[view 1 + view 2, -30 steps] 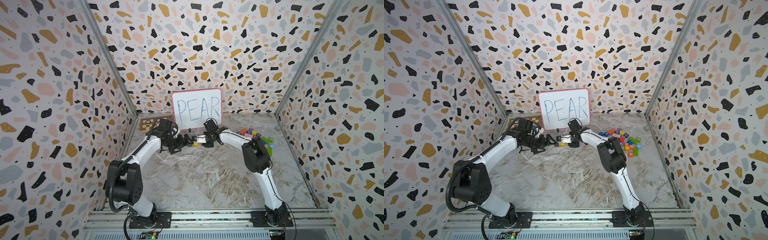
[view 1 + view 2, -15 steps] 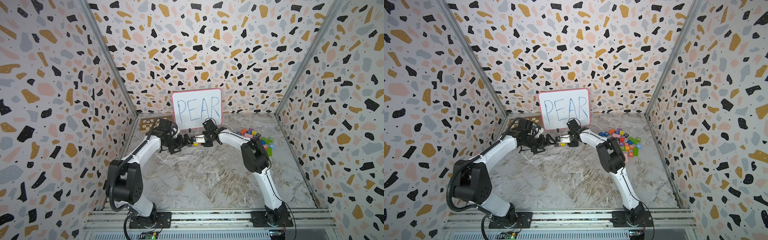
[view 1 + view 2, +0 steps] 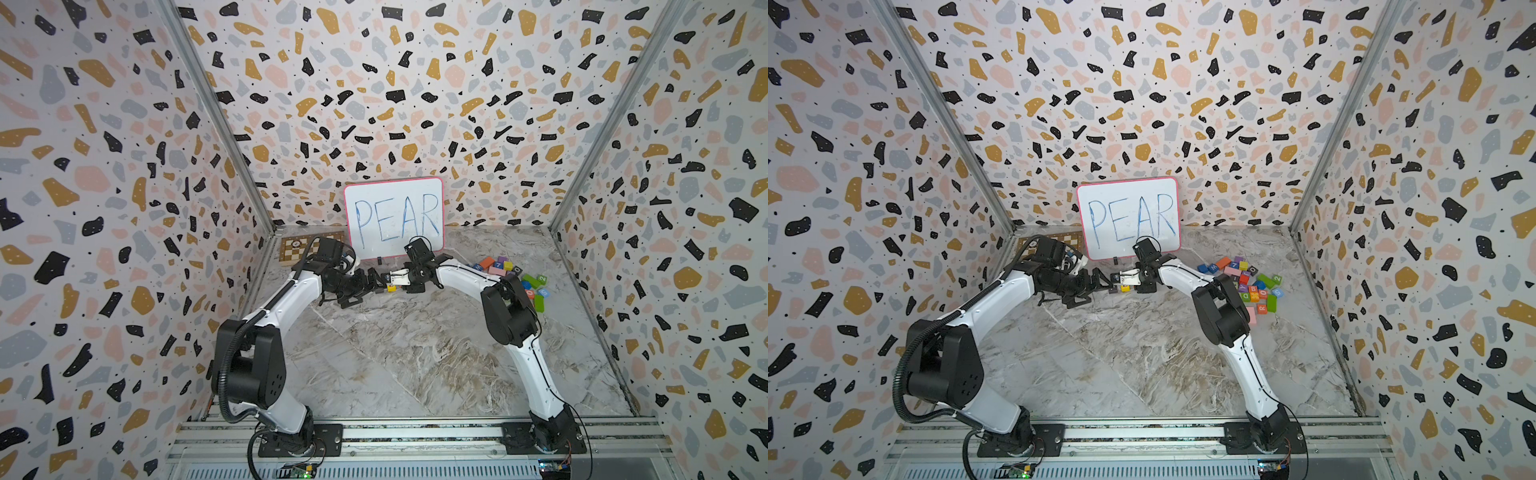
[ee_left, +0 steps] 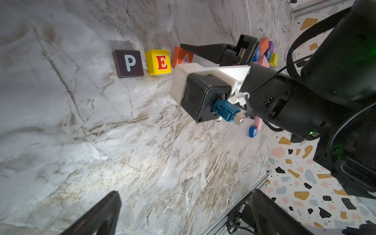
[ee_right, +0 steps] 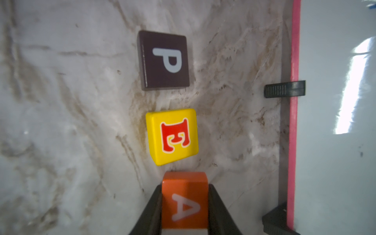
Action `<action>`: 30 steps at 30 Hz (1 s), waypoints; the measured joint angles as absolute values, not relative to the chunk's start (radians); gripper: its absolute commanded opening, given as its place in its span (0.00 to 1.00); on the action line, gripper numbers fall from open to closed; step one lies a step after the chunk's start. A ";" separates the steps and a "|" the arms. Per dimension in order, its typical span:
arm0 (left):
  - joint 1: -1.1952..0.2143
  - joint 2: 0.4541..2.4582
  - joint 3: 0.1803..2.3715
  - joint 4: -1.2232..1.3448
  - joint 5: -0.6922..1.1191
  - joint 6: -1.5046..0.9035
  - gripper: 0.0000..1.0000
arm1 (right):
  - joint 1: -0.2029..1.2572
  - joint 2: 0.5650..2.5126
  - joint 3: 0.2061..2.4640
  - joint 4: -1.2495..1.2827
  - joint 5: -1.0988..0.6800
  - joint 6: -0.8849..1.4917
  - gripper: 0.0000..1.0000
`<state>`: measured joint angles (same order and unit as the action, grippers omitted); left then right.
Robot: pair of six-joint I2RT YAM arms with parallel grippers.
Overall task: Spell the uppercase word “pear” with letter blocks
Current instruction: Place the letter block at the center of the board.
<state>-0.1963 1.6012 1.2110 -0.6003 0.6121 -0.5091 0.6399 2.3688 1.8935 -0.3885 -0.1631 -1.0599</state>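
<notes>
Right gripper (image 5: 185, 186): clamped on the orange A block (image 5: 185, 205), one finger on each side.
A block: in line just after the yellow E block (image 5: 173, 136) with a small gap; contact with the surface (image 3: 415, 353) unclear.
P block (image 5: 163, 61): black, beside E, not touching.
R block (image 3: 1261, 308): in the loose pile (image 3: 1246, 282), well apart from the row.
Left gripper (image 4: 186, 192): fingers spread wide, empty, near the row.
Row: just in front of the whiteboard (image 3: 395, 216).

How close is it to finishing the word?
About halfway. The black P block and yellow E block already lie side by side. The right tool grips the orange A block next to the E. The R block is left in the pile.
</notes>
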 measured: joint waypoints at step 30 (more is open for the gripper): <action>-0.196 1.601 1.211 -0.600 0.617 -0.512 0.99 | 0.640 2.369 1.893 -0.389 -0.171 -1.065 0.33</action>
